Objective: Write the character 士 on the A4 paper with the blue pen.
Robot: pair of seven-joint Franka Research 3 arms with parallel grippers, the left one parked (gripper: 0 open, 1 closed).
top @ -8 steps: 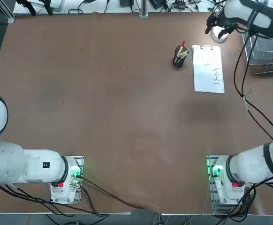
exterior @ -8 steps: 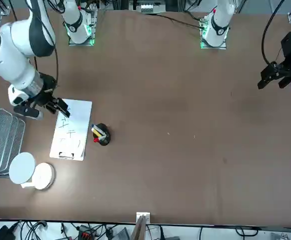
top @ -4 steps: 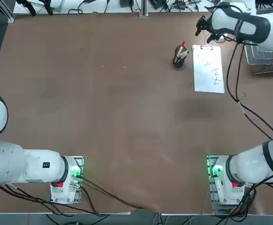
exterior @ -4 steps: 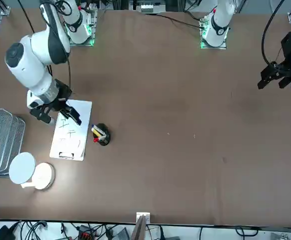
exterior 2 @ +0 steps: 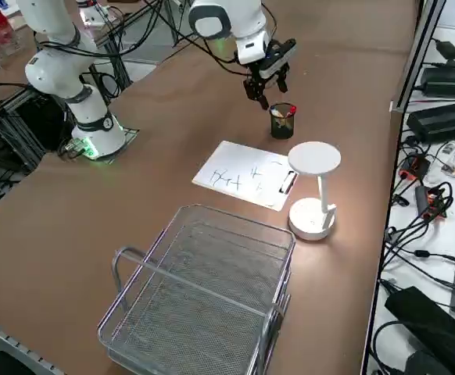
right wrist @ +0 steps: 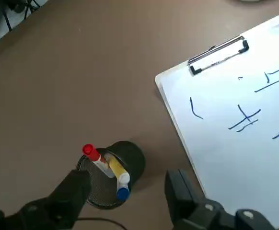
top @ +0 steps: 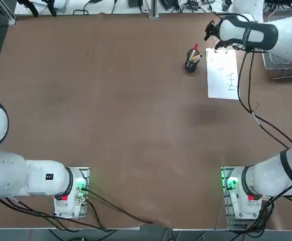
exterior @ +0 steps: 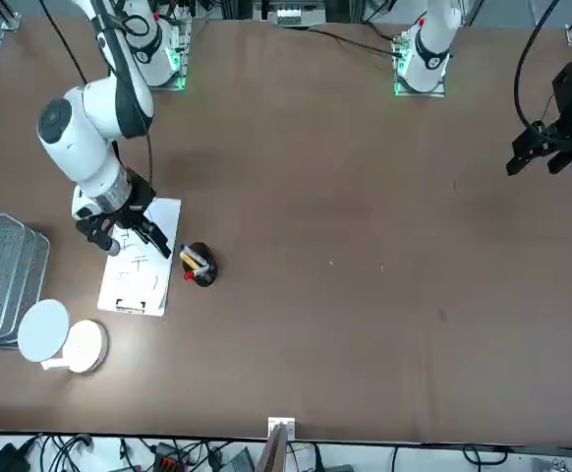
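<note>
Blue pen: you'll find it standing in the black pen cup with its blue end up, packed against the yellow pen and the red pen; only its top shows.
Pen cup: on the counter, just beside the paper's clip end, not touching the sheet.
A4 paper: flat on the counter, metal clip at one short edge, a few thin blue strokes on it already (no clear 士 that you can read).
Right gripper: hangs above the cup, jaws wide apart, nothing between them; one finger sits over the cup's side, the other toward the paper edge.
Handling: judge the pen light, stiff, smooth plastic (likely slippery); the cup is light too and could tip or slide if you knock it.
Where to grip: take the exposed upper end of the blue pen, pinching across its barrel; the yellow pen lies touching it, so keep the fingers narrow enough to miss it.
Risk: grabbing two pens at once, or dragging the cup along.
Stage: pick-up not yet done, writing not begun.
</note>
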